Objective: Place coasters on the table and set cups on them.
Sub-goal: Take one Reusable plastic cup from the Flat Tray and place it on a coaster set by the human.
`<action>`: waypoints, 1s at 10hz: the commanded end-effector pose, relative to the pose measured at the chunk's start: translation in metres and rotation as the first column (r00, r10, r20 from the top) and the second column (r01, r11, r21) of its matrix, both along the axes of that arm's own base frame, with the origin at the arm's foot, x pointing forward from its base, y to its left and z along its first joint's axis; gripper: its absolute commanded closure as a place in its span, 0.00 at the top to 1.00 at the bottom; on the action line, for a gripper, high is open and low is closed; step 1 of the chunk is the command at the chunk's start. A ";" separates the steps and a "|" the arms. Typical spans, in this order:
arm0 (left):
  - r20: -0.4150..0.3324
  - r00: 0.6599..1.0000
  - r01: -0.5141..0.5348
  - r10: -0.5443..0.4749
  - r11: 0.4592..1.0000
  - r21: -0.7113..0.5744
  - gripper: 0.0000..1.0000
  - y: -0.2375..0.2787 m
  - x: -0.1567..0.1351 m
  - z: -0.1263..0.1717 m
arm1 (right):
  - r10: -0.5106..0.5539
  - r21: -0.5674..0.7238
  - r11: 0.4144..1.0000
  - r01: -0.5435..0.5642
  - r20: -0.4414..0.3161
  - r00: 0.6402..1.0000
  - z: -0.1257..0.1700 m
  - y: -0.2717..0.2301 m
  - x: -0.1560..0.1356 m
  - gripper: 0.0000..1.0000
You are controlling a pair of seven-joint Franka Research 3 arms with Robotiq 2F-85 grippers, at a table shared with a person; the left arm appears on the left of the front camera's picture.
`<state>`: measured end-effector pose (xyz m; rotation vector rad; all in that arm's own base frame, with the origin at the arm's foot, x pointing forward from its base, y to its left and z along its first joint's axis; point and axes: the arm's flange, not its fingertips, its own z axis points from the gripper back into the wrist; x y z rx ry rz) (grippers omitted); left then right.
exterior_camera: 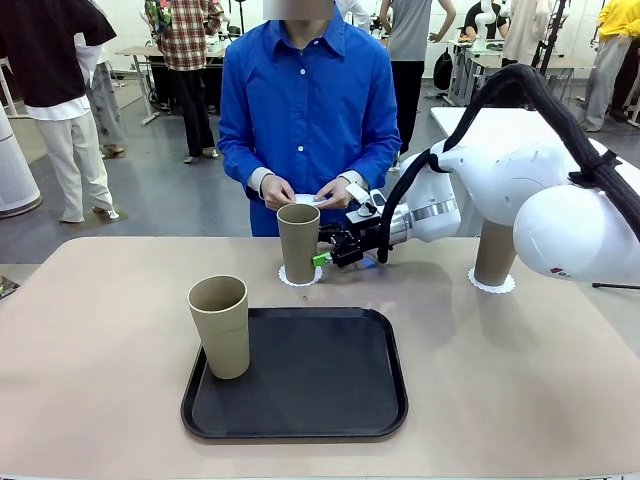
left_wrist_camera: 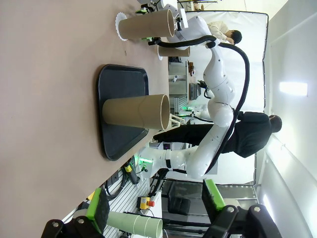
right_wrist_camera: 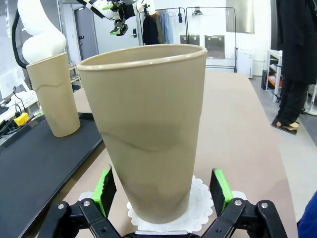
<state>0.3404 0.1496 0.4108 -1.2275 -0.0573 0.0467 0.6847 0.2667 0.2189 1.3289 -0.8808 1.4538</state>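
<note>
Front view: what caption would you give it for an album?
Open right gripper at a cup on its doily; another cup stands on the tray.

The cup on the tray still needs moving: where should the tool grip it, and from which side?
Probably mid-wall on the cup, approaching level from the robot's left: it stands upright at the tray's left edge, handleless and tapered, wider toward the rim.

A cup on its coaster stands inside the wide-spread right claw, with a slim gap at each pad. Ahead on one side stand the tray and a second cup. The other side is open worktop.
</note>
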 end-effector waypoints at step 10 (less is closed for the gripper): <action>0.008 1.000 0.001 -0.001 1.000 -0.011 1.00 0.001 -0.001 0.002 | -0.080 -0.279 0.956 0.088 0.040 0.996 0.061 -0.044 -0.020 1.00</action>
